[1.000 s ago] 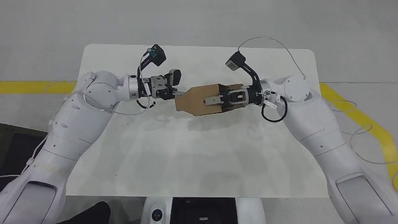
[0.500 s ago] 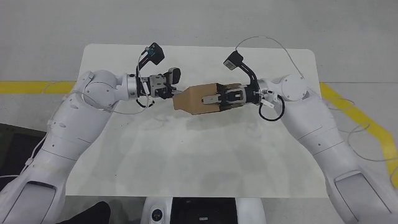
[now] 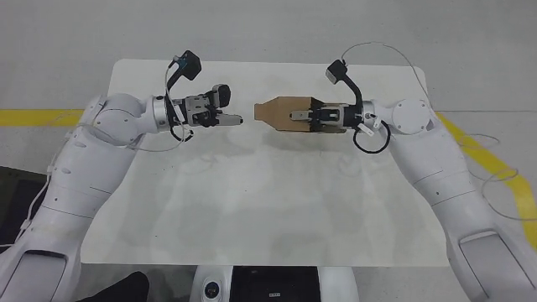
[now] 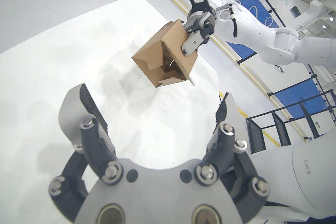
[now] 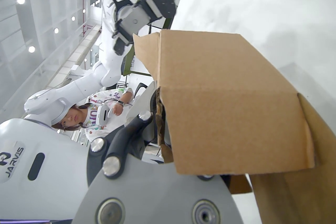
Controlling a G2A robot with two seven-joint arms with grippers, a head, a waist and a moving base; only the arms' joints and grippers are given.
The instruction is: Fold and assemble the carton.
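The brown cardboard carton (image 3: 281, 113) is held in the air above the worktop (image 3: 252, 210), over the stretch near the far edge and somewhat toward the right edge. It is gripped by the right gripper (image 3: 300, 117), whose fingers (image 4: 189, 44) are clamped on one wall of the carton; one finger is seen pressed flat against the outside of that wall. The carton's open end, with its flaps only partly folded inward, is turned toward the left gripper (image 3: 234, 120). The left gripper is held above the worktop near the far edge, on the left half, roughly in line with the carton, and a clear gap is left between the two. Its fingers are spread apart and nothing is held between them.
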